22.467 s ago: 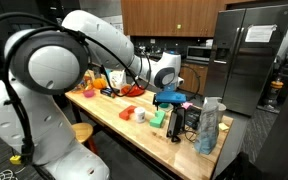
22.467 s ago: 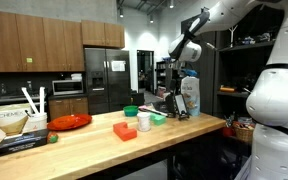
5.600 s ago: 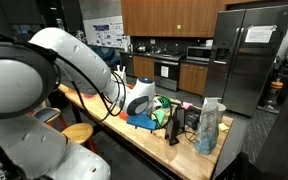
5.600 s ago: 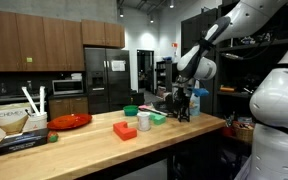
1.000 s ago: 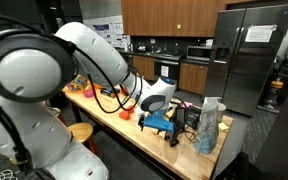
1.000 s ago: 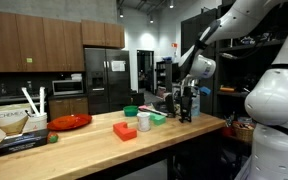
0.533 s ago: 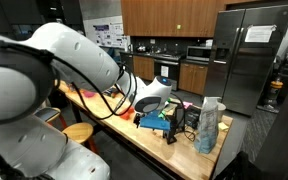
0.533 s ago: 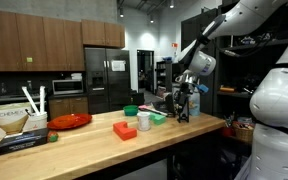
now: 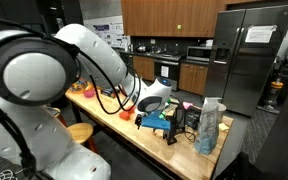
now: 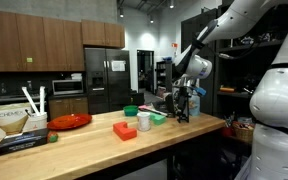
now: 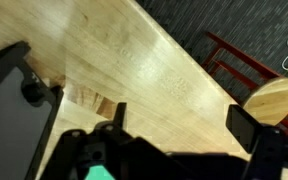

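My gripper (image 11: pixel 184 120) is open, and only bare wooden countertop (image 11: pixel 154 60) shows between its two dark fingers (image 11: pixel 248 126). In both exterior views it hangs low over the counter's end, gripper (image 9: pixel 160 122) and gripper (image 10: pixel 183 104), right beside a black upright stand (image 9: pixel 180 124). The wrist view shows a black flat object (image 11: pixel 12 105) at the left, close to one finger. Nothing is held.
A printed bag (image 9: pixel 210 126) stands at the counter's end. Further along are an orange block (image 10: pixel 124 130), a white cup (image 10: pixel 144 121), a green bowl (image 10: pixel 131 111), a red plate (image 10: pixel 71 121) and a box (image 10: pixel 8 122). Beyond the edge are a red stool (image 11: pixel 246 62) and a wooden seat (image 11: pixel 270 100).
The arm moved the gripper down and sideways. The gripper is now low beside the black stand, still open, with nothing taken or released.
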Available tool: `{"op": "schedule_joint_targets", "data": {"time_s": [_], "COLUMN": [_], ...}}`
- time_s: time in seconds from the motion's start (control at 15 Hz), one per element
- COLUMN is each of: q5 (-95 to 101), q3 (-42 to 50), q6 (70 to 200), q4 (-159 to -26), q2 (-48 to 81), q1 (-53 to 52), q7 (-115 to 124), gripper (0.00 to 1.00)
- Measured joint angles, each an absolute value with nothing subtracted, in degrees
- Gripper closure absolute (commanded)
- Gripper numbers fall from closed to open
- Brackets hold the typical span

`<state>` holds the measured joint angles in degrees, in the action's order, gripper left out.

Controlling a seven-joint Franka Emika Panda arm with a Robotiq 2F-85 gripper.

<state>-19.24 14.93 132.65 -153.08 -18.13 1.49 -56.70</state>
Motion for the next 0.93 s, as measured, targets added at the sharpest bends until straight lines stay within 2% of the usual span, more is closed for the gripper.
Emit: {"op": "schedule_joint_targets", "data": {"time_s": [0.33, 0.67, 0.93], "q5": [-22.7, -28.3, -19.1], "q3": [14.0, 7.9, 3.7], "q6": [136.9, 143.1, 152.3], "q4": [-151.5, -144.1, -146.4], "q2": [-15.4, -9.5, -6.4], "q1": [1.0, -4.1, -4.3], "q7": [-52.9, -47.9, -42.8], "gripper": [0.00, 0.00, 0.00]}}
